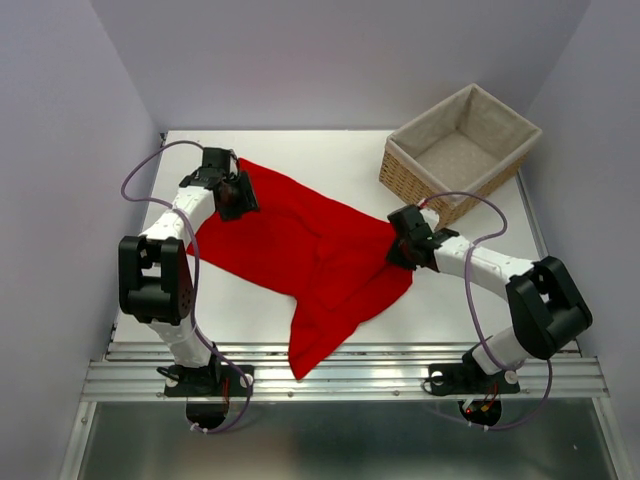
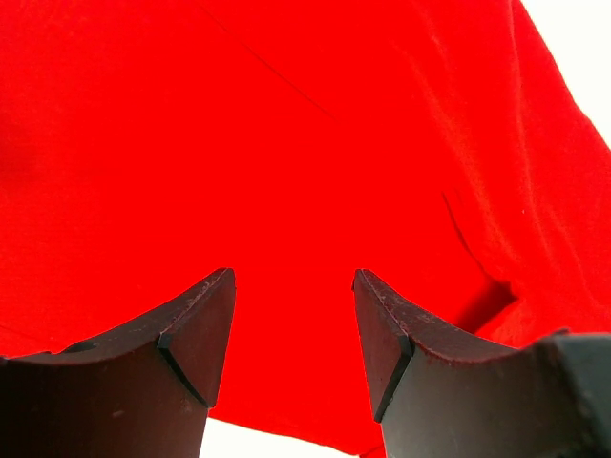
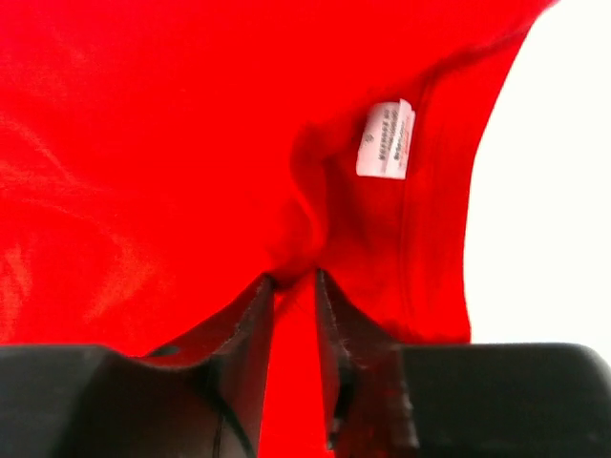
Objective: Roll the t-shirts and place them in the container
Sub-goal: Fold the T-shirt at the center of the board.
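The red t-shirt (image 1: pixel 310 255) lies spread and rumpled on the white table, with one end hanging over the near edge. My left gripper (image 1: pixel 240 195) is at its far left corner, open, fingers wide over flat red cloth (image 2: pixel 286 143), its midpoint (image 2: pixel 293 281) holding nothing. My right gripper (image 1: pixel 400 255) is at the shirt's right edge by the collar. In the right wrist view its jaws (image 3: pixel 294 279) stand a narrow gap apart, with a puckered fold of cloth (image 3: pixel 301 229) at the tips and a white label (image 3: pixel 386 139) just beyond.
A wicker basket (image 1: pixel 420 185) with a pale liner stands at the far right corner, close behind my right wrist. Bare white table (image 1: pixel 300 145) shows behind and to either side of the shirt. The metal rail (image 1: pixel 350 380) runs along the near edge.
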`<act>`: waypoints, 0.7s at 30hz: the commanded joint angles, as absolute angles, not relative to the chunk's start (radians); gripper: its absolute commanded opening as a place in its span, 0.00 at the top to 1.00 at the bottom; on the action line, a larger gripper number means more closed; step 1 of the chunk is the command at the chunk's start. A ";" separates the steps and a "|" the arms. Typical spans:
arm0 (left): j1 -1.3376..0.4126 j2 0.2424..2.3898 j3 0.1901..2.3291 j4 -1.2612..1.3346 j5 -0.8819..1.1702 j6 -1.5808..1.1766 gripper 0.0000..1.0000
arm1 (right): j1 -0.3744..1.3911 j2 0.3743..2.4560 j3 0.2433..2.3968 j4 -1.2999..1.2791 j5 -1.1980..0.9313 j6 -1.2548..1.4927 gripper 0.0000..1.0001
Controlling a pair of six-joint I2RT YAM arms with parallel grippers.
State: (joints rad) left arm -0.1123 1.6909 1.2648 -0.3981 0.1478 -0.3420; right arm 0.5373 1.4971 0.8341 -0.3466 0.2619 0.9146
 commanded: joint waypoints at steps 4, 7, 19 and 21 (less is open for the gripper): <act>-0.120 1.672 1.272 -0.391 0.178 -0.350 0.37 | 0.555 1.390 0.916 -0.416 0.285 0.798 0.57; -0.120 1.672 1.296 -0.408 0.166 -0.347 0.37 | 0.618 1.355 0.928 -0.463 0.299 0.795 0.50; -0.118 1.694 1.348 -0.440 0.146 -0.337 0.37 | 1.112 1.572 1.023 -0.448 0.318 0.813 0.48; -0.118 1.687 1.345 -0.439 0.144 -0.339 0.37 | 1.127 1.603 1.058 -0.457 0.322 0.779 0.48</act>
State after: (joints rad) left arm -0.1123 1.6978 1.3067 -0.4194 0.1562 -0.3485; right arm 1.0996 1.5768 0.9871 -0.4763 0.3107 0.8387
